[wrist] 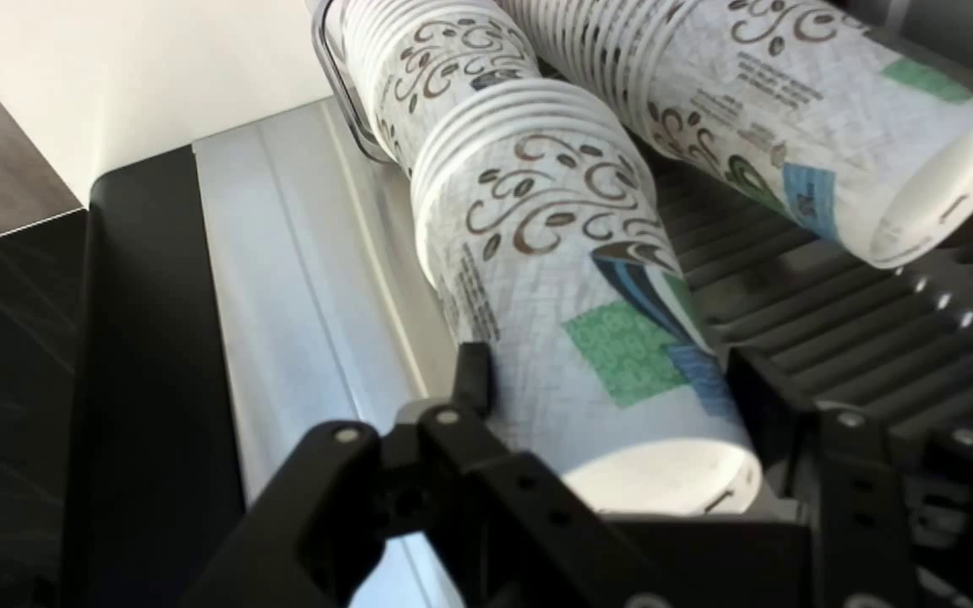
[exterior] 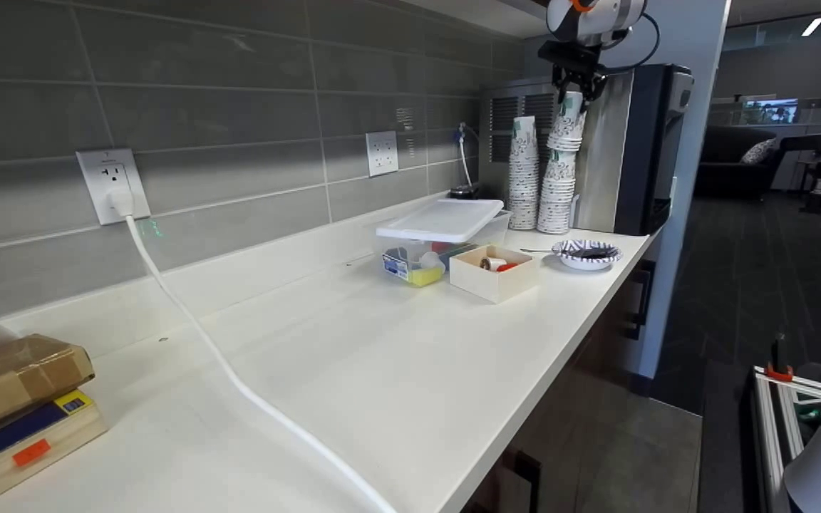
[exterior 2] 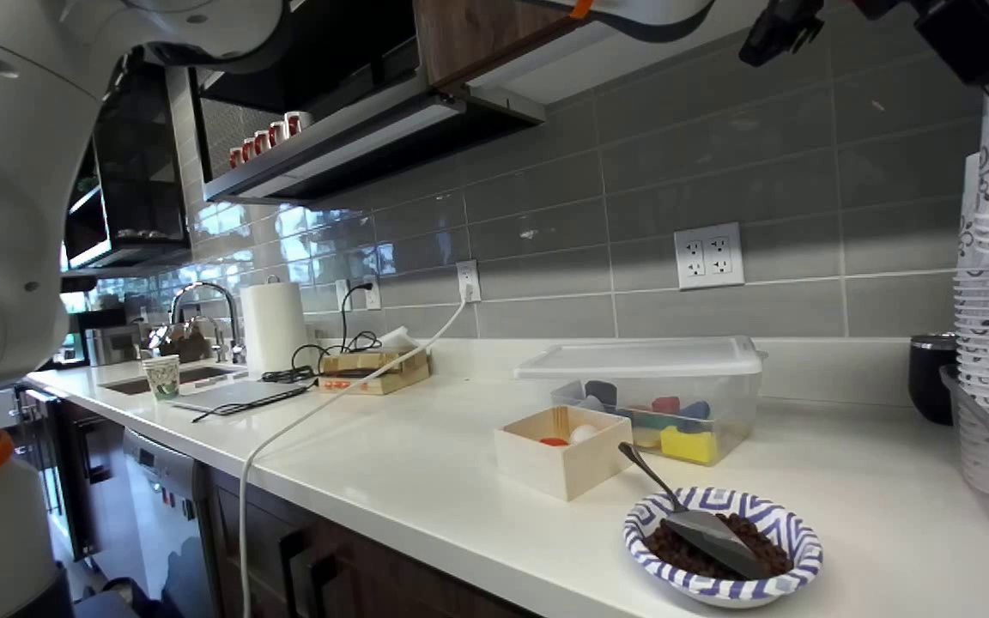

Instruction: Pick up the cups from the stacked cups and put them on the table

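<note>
Cups (wrist: 579, 287): bunch upside down over the right far stacked cups (exterior: 556, 199) in an exterior view | my gripper (wrist: 613, 388): pinched to the top cup's width, holding it | I should squeeze softly so nothing dents, lift straight, then lower slowly to the table (exterior: 382, 356)

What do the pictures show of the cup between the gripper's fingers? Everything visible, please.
The cup is tapered and looks like paper: pale, with brown swirls and bean shapes, plus green and blue patches. It is upside down, its recessed base uppermost with a small dark mark by the edge. It tops one of two columns of stacked cups, white rims bunched below it. The fingers of the gripper flank it, apparently closed on it.
</note>
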Robot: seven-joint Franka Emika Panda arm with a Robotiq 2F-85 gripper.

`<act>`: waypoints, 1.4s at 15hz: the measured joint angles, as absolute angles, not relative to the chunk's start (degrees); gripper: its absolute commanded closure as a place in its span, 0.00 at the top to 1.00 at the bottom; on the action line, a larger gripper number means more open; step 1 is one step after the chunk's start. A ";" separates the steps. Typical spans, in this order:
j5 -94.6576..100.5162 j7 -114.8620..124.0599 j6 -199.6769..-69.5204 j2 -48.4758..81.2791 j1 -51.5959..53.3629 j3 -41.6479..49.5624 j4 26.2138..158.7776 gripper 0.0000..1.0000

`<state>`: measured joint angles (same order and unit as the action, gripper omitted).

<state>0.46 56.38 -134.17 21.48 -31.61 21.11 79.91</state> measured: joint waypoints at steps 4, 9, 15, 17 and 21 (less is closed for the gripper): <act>4.71 56.63 -132.43 14.78 -28.78 21.34 83.61 0.46; 9.27 57.39 -132.43 5.87 -24.83 20.66 89.83 0.46; 10.35 57.69 -134.12 2.95 -21.37 20.01 97.82 0.46; 9.52 57.81 -136.75 4.77 -21.16 19.99 100.48 0.46; 5.70 57.78 -142.94 10.07 -21.06 19.98 103.90 0.46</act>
